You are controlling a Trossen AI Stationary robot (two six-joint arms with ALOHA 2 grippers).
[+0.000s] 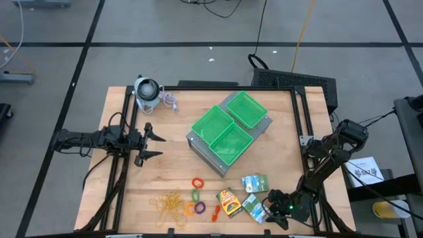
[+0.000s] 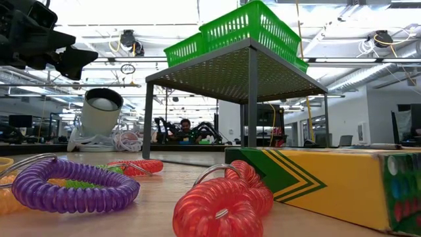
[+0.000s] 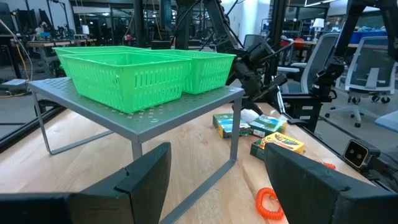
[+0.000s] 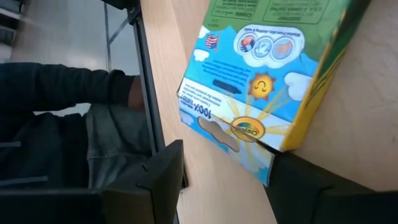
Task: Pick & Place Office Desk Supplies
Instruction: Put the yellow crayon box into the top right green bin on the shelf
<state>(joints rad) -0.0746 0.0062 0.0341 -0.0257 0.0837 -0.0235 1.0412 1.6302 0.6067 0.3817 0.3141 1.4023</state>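
Three card boxes lie near the worktop's (image 1: 132,205) near edge: a yellow-orange box (image 1: 229,202) and two green-teal ones, one (image 1: 254,182) a little farther in, the other (image 1: 254,206) close to the near right corner. To their left lie coiled rings, at least five: red (image 1: 197,182), green (image 1: 195,194), purple (image 1: 190,209), orange (image 1: 199,209) and a red-orange one (image 1: 216,211). Left again is one tangle of tan rubber bands (image 1: 170,203).

The right pincer (image 1: 269,214) is down at the near right corner, its jaws parted around the end of the nearest green-teal box; whether they press on it cannot be told. The left pincer (image 1: 151,142) hangs over the left side with jaws spread and nothing between them.

Three green trays (image 1: 228,125) sit on a grey stand in the middle, and one round grey-white gadget (image 1: 147,90) is at the far left corner. Bare wood lies open between the left pincer and the near row; the boxes have little room to the near edge.
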